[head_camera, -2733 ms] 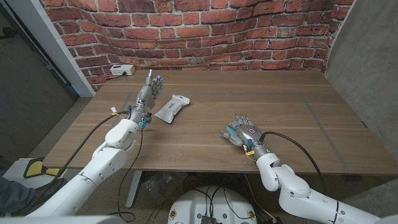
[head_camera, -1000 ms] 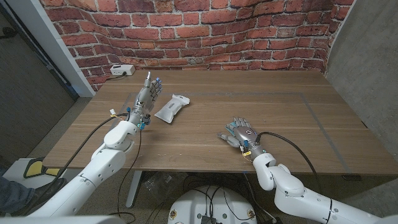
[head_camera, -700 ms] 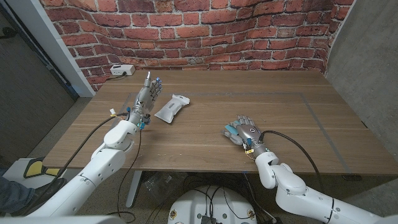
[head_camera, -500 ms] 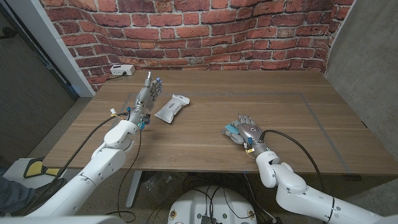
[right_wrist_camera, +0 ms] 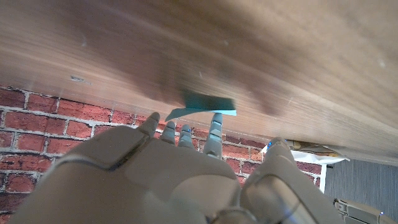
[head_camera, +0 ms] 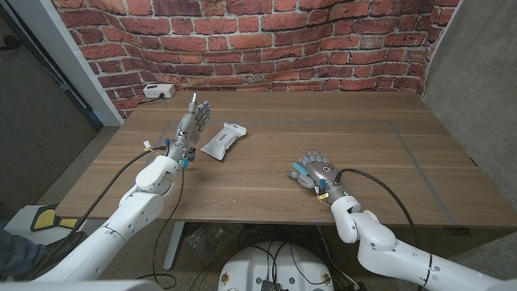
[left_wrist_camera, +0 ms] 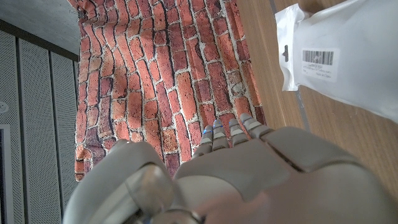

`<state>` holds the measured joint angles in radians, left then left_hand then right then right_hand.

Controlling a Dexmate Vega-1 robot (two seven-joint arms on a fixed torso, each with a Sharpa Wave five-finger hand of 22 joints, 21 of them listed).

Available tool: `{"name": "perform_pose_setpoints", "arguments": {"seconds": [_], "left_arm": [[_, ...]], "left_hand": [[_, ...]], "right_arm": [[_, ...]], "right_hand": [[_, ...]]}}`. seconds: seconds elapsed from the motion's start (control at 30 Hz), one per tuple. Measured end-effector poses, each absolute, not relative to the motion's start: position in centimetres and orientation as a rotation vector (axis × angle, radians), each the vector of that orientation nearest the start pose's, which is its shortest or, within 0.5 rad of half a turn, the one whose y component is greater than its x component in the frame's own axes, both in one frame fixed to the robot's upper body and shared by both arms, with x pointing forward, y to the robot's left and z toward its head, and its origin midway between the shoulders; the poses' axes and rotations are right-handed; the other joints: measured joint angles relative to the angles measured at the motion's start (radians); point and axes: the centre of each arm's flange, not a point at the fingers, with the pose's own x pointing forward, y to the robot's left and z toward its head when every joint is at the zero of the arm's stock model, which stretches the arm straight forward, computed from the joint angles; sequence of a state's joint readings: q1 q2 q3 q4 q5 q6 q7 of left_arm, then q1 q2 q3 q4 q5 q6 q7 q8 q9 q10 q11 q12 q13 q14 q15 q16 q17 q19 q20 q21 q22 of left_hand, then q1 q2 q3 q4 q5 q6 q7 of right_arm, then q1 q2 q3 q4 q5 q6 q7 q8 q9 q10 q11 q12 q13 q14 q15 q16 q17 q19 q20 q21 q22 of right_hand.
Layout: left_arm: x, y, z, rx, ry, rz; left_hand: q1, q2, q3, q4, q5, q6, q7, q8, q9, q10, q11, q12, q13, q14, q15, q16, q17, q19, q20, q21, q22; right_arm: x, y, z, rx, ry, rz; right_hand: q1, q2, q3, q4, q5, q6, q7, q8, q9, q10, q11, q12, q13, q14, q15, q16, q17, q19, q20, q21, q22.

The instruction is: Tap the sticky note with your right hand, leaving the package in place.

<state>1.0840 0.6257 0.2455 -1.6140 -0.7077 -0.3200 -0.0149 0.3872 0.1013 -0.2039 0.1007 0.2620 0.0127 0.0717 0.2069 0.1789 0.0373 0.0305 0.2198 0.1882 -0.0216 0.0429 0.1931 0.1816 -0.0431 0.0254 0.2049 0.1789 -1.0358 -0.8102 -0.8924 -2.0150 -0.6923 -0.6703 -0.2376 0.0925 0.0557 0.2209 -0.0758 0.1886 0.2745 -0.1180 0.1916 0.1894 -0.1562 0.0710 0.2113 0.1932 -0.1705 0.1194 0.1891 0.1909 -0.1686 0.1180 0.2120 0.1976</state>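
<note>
The sticky note [head_camera: 300, 170], a thin, light paper slip, likely shifts easily; the right hand [head_camera: 317, 171], fingers spread and holding nothing, should touch its middle lightly.

You can see a barcode label [left_wrist_camera: 318, 61] on the white package [left_wrist_camera: 348, 56], but its print is too small to read.

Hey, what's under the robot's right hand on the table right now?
A teal sticky note lies under the right hand, its edge poking out past the fingers. The hand covers the rest of it, so actual contact cannot be confirmed. The white package lies apart.
</note>
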Motion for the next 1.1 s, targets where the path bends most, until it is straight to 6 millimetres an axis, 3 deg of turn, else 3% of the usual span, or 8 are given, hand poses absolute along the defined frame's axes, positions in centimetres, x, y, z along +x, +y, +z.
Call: {"name": "perform_pose_setpoints", "arguments": {"seconds": [1.1], "left_arm": [[57.7, 30.8, -3.4, -0.065, -0.681, -0.237]], "left_hand": [[0.001, 0.001, 0.0, 0.0, 0.0, 0.004, -0.004, 0.0, 0.0, 0.004, -0.004, -0.007, 0.0, 0.0, 0.0, 0.0, 0.0, -0.006, 0.005, 0.0, 0.0]], "right_arm": [[53.9, -18.3, -14.8, -1.464, -0.364, -0.121]], "right_hand": [[0.0, 0.0, 0.0, 0.0, 0.0, -0.005, -0.001, 0.004, -0.001, 0.0, 0.0, 0.0, 0.0, 0.0, 0.0, 0.0, 0.002, 0.0, 0.0, 0.0, 0.0]]}}
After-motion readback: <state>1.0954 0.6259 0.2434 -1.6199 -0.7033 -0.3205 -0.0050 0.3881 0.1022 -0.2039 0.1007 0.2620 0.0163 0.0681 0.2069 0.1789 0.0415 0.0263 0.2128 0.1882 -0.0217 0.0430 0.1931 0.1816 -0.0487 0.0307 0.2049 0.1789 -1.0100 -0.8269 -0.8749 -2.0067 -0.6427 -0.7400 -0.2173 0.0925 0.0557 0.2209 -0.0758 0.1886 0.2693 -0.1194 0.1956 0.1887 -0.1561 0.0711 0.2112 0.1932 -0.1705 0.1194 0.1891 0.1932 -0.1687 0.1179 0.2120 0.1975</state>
